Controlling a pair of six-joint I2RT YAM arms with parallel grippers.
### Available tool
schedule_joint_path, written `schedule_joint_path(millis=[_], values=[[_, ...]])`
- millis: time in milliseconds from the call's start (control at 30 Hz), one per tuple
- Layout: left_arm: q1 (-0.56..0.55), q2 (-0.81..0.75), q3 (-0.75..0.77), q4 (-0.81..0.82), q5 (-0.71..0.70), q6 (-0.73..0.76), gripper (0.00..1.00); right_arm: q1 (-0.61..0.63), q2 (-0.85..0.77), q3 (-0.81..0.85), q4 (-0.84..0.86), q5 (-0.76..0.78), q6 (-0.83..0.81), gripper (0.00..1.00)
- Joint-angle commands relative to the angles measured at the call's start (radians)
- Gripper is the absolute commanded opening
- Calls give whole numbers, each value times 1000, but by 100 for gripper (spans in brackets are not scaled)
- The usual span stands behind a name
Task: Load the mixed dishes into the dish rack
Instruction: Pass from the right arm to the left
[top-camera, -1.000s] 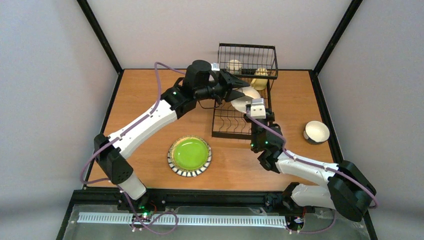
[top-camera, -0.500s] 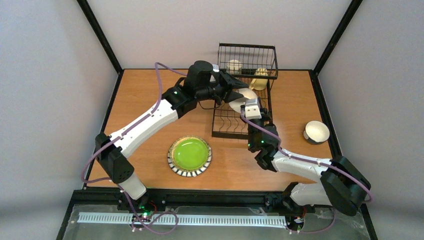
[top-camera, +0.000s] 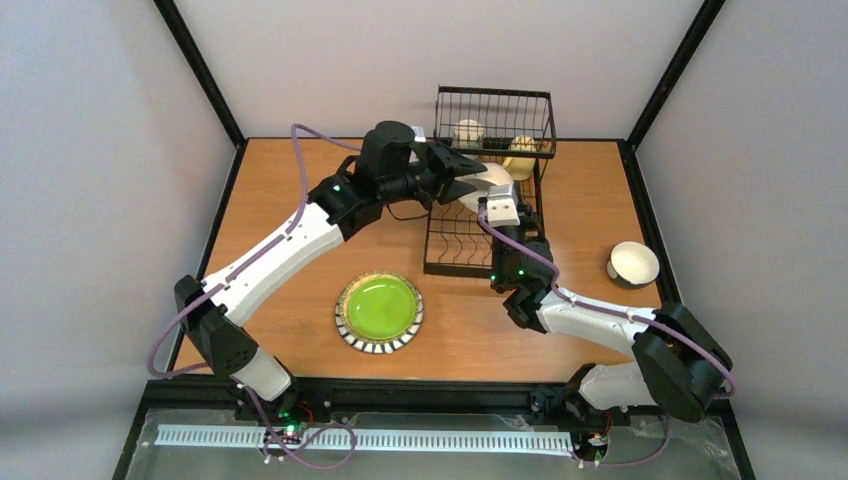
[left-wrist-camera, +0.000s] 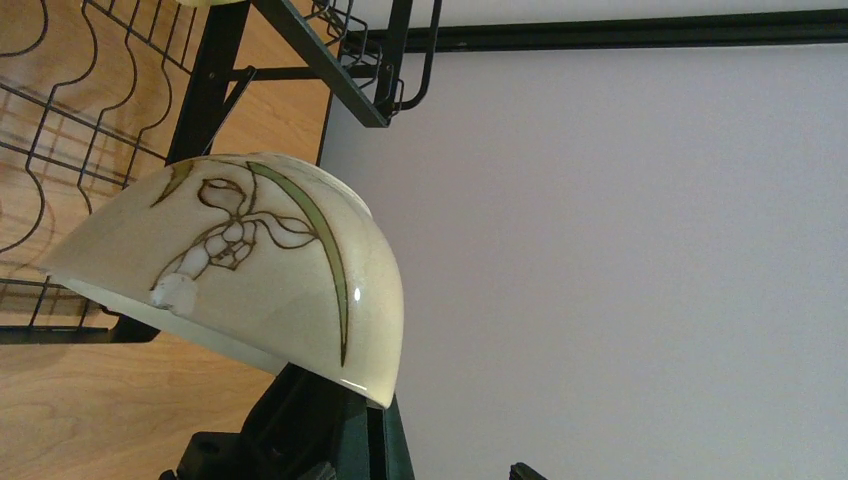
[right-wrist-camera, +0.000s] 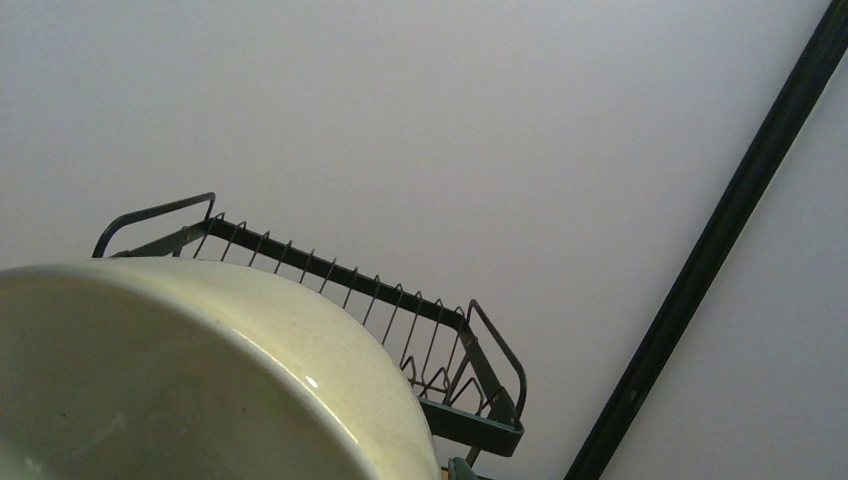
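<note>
A: What changed?
B: The right gripper (top-camera: 491, 197), clamped on the rim of a cream ceramic bowl (left-wrist-camera: 250, 270), has carried it up-frame over the black wire dish rack (top-camera: 455, 250).
A: Which way does it face?
B: On edge, rim line diagonal, mouth toward lower left in the left wrist view; the left gripper (top-camera: 462, 172) is spread wide beside it

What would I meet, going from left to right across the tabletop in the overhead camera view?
Lime-green plate with striped rim → black wire dish rack → cream bowl, lying alone at the far right.
</note>
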Motion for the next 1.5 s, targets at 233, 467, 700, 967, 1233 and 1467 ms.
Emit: schedule_joint_path(millis=[233,467,700,967,1233,1467], values=[[21,10,10,-31,-32,25,98,-26,-6,48,444,-39,-66,2],[21,61,49,-27,-45,13,99,-29,-10,54,448,-55,-66,2],[21,132,128,-36,-56,10,100,-28,-11,41,451,-60,-55,2],[20,209,199,-22,-61,-18,100,-29,-9,31,477,-63,-59,2],[19,269,218,12,-43,-55,98,-29,25,35,500,-68,-66,2],[12,320,261,41,-38,-89,92,-28,30,34,513,-67,-85,2]])
